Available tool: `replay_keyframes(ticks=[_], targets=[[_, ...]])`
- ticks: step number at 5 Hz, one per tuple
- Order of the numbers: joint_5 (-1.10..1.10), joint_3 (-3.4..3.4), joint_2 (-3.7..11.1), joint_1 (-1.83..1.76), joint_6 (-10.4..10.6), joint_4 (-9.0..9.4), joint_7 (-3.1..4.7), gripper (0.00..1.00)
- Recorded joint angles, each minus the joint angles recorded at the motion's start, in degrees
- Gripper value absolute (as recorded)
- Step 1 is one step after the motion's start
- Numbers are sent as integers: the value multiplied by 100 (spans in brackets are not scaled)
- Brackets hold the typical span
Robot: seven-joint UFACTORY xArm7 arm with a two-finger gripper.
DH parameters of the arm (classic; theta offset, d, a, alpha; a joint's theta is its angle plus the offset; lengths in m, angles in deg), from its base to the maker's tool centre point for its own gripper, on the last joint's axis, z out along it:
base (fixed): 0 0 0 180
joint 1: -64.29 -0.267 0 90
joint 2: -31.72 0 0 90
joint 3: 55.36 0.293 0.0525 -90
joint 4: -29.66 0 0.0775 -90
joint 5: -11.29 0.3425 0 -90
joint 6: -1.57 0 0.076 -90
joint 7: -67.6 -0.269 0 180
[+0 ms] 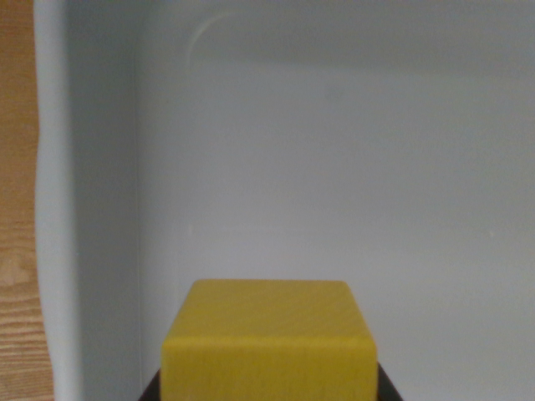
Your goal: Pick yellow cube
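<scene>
A yellow cube [267,338] fills the bottom middle of the wrist view, close to the camera, with its top face and near face showing. My gripper [269,391] is shut on it. Only small dark slivers of the fingers [153,389] show, pressed against the cube's lower left and lower right corners. The rest of the gripper is out of frame. Behind the cube lies the pale floor of a white bin.
The white bin's [58,209] rounded wall runs down the wrist view's left and curves across the top. Outside it, along the far left edge, is a strip of wooden table [15,209].
</scene>
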Motion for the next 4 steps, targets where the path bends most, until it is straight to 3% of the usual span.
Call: replay_keyframes(ticks=[1, 4], targets=[[11, 4, -51, 3, -125, -75, 3, 100], [19, 7, -86, 6, -211, -127, 5, 100]])
